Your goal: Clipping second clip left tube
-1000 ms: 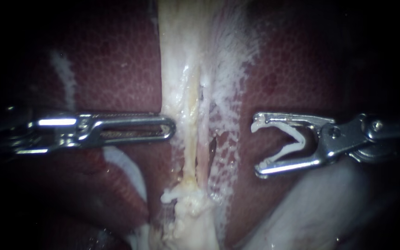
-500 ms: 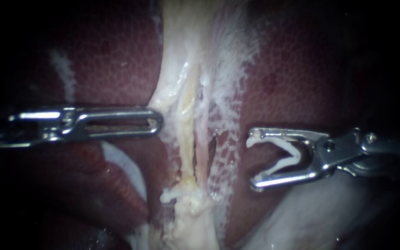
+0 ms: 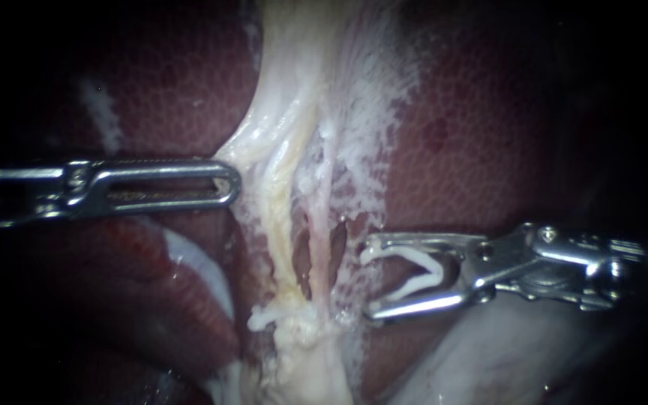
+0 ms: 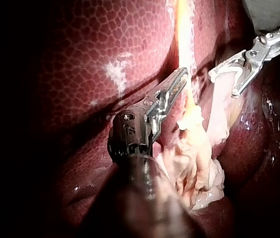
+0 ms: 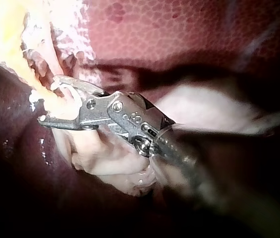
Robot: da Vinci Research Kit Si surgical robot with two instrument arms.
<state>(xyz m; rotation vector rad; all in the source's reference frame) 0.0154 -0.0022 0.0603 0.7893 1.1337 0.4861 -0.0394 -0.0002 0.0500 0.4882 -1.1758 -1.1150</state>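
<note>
The left instrument (image 3: 228, 184) reaches in level from the left. Its long slotted jaws lie together, and their tip pinches the edge of the pale tissue (image 3: 245, 154). The right instrument (image 3: 369, 283) comes in from the right, lower than the left one, with its shaft tilted slightly downward away from the tip. Its wrist joint is bent, and its jaws stand wide apart. A white clip (image 3: 412, 256), spread in a V, sits along both jaws. The two tips point toward each other but remain apart.
</note>
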